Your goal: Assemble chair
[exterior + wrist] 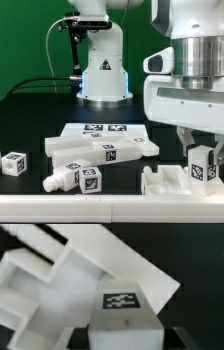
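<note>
In the exterior view my gripper (pixel 203 176) stands low at the right, shut on a white chair block (pixel 203 163) with a black-and-white tag. The block stands on the right end of a white notched chair part (pixel 165 182) lying on the black table. In the wrist view the same tagged block (pixel 120 308) fills the gap between my two dark fingers (pixel 83 336), so my gripper (pixel 128 339) grips it on both sides. Under it lies the stepped white chair part (pixel 45 286).
The marker board (pixel 100 129) lies mid-table. In front of it lie tagged white bars (pixel 108 150) and a shorter piece with a round peg end (pixel 75 179). A tagged cube (pixel 13 163) sits at the exterior view's left. The arm's base (pixel 103 72) stands behind.
</note>
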Action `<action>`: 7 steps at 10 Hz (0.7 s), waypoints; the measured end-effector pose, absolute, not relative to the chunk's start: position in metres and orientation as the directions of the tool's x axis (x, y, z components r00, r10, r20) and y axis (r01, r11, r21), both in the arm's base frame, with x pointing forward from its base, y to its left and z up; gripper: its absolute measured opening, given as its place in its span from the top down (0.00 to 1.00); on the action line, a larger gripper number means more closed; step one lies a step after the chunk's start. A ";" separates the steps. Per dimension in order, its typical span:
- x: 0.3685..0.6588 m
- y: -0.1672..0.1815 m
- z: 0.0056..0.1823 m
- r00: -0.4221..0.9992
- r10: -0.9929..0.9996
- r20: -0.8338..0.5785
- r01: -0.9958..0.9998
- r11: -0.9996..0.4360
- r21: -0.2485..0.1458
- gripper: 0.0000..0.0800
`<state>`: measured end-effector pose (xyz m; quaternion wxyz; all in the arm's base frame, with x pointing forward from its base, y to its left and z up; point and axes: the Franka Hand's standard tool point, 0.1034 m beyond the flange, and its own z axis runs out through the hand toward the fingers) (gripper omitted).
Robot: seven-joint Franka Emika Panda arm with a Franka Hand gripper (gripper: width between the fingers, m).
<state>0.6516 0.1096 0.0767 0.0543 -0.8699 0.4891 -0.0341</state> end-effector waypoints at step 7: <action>0.652 0.112 0.080 0.871 -0.487 0.063 -0.480 -0.872 -0.101 0.22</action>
